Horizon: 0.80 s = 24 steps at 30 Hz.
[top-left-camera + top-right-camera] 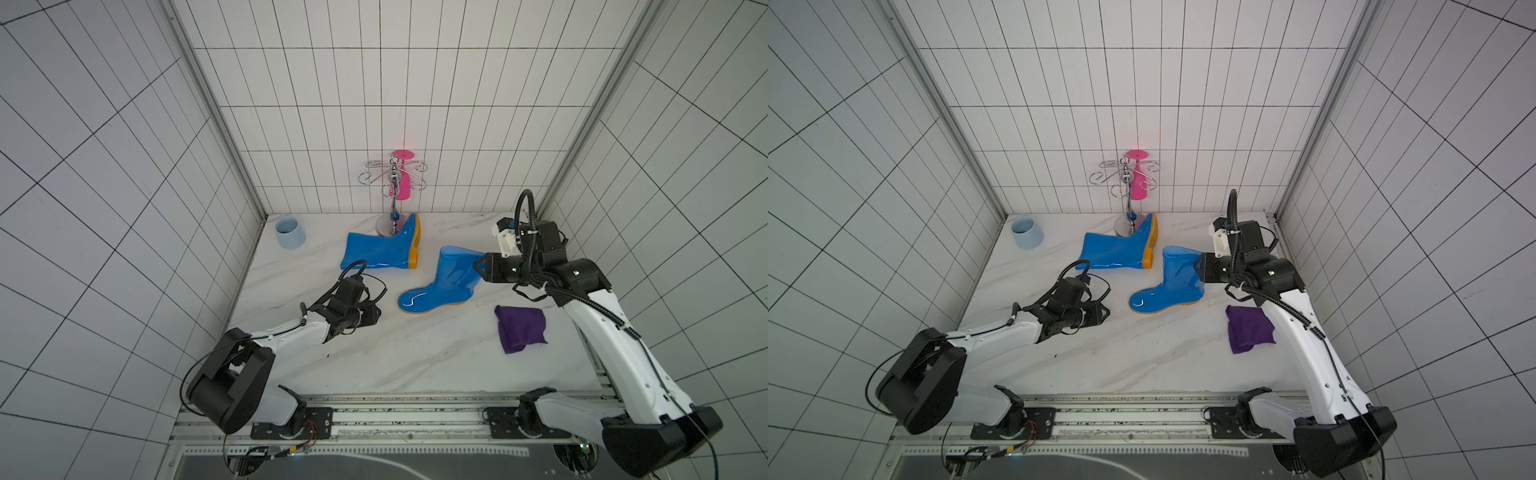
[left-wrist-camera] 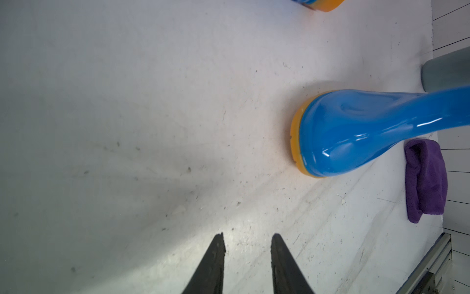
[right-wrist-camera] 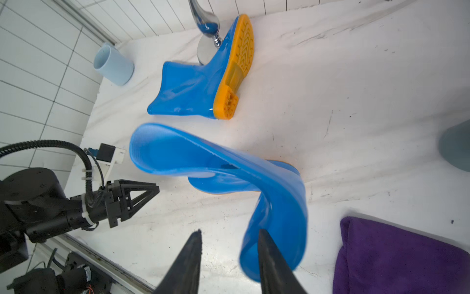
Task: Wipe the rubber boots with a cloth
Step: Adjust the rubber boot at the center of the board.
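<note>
Two glossy blue rubber boots with orange soles are on the white table. One boot (image 1: 380,249) (image 3: 198,89) lies on its side at the back, sole facing right. The other boot (image 1: 440,282) (image 1: 1167,286) (image 2: 356,132) stands on its sole, its shaft bent toward my right gripper (image 1: 482,266) (image 3: 230,231). That gripper is open; the blurred shaft rim (image 3: 274,244) reaches partly in between the fingers, beside the right one. The purple cloth (image 1: 519,328) (image 3: 396,254) lies folded just left of my right arm. My left gripper (image 1: 376,316) (image 2: 248,235) is open and empty, left of the standing boot's toe.
A light-blue cup (image 1: 289,232) stands at the back left corner. A chrome hook stand (image 1: 392,183) holding a pink glass (image 1: 402,189) rises behind the lying boot. Tiled walls enclose three sides; a metal rail (image 1: 395,411) runs along the front edge.
</note>
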Each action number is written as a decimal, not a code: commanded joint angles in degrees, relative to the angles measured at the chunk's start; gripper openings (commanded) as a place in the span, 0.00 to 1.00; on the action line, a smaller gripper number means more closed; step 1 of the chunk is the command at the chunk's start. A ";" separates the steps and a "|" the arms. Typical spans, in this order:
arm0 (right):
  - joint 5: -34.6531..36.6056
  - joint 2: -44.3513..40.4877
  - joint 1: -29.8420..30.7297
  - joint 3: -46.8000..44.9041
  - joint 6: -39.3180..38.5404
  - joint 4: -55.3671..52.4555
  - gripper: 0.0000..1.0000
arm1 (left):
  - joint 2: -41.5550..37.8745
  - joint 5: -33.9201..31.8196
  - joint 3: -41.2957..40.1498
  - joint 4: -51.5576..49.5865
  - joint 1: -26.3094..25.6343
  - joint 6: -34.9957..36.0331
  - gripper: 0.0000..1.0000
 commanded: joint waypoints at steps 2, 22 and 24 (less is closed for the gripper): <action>2.44 0.52 0.63 8.78 3.40 -1.89 0.42 | 5.10 1.96 5.51 2.70 1.40 2.41 0.33; 0.96 -14.12 6.02 -18.74 14.87 3.69 0.44 | 24.91 8.43 21.07 11.08 2.37 0.17 0.32; 0.62 -14.64 6.81 -23.51 16.35 6.71 0.44 | 25.66 8.45 21.89 11.46 1.45 0.09 0.32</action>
